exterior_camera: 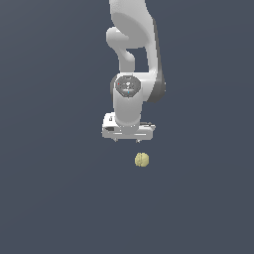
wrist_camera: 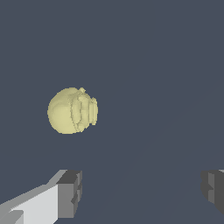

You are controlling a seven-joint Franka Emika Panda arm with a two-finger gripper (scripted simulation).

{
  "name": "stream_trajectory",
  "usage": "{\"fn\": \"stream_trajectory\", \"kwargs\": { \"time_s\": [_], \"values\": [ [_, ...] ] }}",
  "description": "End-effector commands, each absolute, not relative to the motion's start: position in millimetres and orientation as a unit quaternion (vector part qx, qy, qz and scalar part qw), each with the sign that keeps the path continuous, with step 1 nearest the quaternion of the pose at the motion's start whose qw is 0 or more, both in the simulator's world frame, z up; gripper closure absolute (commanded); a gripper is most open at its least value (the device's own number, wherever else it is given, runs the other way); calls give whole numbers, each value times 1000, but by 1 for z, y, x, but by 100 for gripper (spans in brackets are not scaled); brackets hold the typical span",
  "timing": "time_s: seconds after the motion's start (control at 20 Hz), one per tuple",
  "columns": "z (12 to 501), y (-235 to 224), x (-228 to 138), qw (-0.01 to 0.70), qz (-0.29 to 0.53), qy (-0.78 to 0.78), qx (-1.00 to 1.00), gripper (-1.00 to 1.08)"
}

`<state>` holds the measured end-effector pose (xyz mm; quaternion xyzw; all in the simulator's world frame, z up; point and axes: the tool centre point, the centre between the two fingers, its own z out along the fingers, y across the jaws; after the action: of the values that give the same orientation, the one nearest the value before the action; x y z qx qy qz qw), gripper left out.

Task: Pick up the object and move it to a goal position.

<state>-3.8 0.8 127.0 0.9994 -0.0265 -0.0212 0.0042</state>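
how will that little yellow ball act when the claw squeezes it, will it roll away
The yellow ball is roundish, so a nudge would probably roll it. Its lumpy, ridged side may give the pads some grip. It lies apart from the open claw, off-centre, so one pad might push it first.

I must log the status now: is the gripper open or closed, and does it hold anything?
Gripper: open, fingers far apart, holding nothing. The pale yellow lumpy ball lies apart from it, not between the fingers.

One ball point(exterior_camera: 142, 159), one gripper point(exterior_camera: 128, 140).
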Motion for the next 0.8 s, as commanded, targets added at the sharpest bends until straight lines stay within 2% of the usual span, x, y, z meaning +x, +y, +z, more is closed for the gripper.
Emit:
{"fn": "stream_trajectory", "kwargs": {
  "time_s": [0.0, 0.4, 0.75],
  "values": [
    [122, 10, 3, 4, -19, -26, 999, -92],
    [100, 52, 33, 2, -6, -25, 1000, -92],
    [89, 71, 44, 0, 0, -25, 1000, -92]
  ]
}}
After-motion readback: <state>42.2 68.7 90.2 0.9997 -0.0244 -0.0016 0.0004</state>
